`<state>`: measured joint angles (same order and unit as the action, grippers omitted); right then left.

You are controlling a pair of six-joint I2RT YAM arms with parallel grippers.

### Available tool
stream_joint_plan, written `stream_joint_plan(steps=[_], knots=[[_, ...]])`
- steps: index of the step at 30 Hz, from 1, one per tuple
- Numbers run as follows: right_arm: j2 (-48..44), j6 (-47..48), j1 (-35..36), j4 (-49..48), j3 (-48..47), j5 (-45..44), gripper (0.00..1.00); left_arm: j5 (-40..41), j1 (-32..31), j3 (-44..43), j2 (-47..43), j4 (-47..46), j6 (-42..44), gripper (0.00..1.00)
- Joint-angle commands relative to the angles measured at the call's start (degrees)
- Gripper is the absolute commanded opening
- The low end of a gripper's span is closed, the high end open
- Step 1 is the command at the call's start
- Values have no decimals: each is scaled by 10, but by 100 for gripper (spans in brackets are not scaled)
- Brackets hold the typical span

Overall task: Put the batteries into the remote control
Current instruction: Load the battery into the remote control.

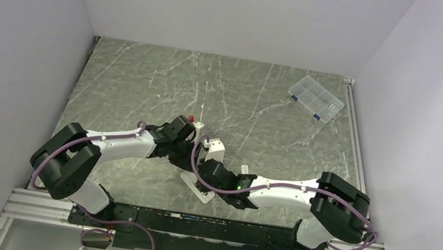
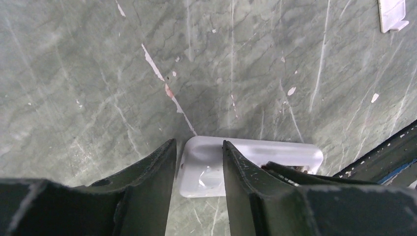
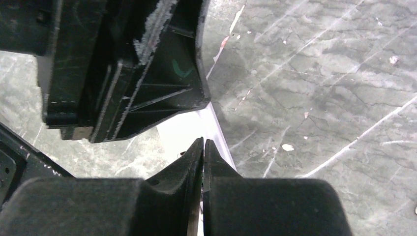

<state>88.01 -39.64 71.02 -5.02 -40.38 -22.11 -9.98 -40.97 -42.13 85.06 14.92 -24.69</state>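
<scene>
Left pincer point(image 2: 197, 145) stood part open over one end of the remote control point(image 2: 275, 153), gripping nothing; right pincer point(image 3: 203, 142) was pinched shut, nothing visible between its tips, just above that bar on the table point(image 2: 98, 73); batteries showed nowhere; pinning it flat before any insertion seemed wise.

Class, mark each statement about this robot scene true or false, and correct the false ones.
1. The clear box sits near the table's far right corner, away from both grippers. True.
2. The right gripper is wide open. False: its fingers are shut together.
3. The left gripper is open, with the remote control showing between its fingers. True.
4. The remote control lies inside the clear box. False: it lies on the table, by the grippers.
</scene>
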Motion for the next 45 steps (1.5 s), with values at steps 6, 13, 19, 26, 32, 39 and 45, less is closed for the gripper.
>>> stream_joint_plan(steps=[6,13,19,26,32,39,45], knots=[[-19,9,4,36,-17,-14,7,22,-4,9,-56,24,-14,50],[-27,10,4,38,-17,-14,8,22,-4,24,-78,25,-21,51],[-43,14,4,45,-21,-18,8,4,-4,48,-88,14,-28,50],[-48,19,4,48,-27,-16,9,-4,-4,54,-70,1,-31,50],[-52,23,4,45,-28,-7,12,-4,-4,50,-64,1,-28,49],[-38,34,4,33,-32,15,12,-13,-5,54,-58,-3,-27,46],[-28,46,4,21,-32,34,13,-14,-8,56,-50,-6,-28,42]])
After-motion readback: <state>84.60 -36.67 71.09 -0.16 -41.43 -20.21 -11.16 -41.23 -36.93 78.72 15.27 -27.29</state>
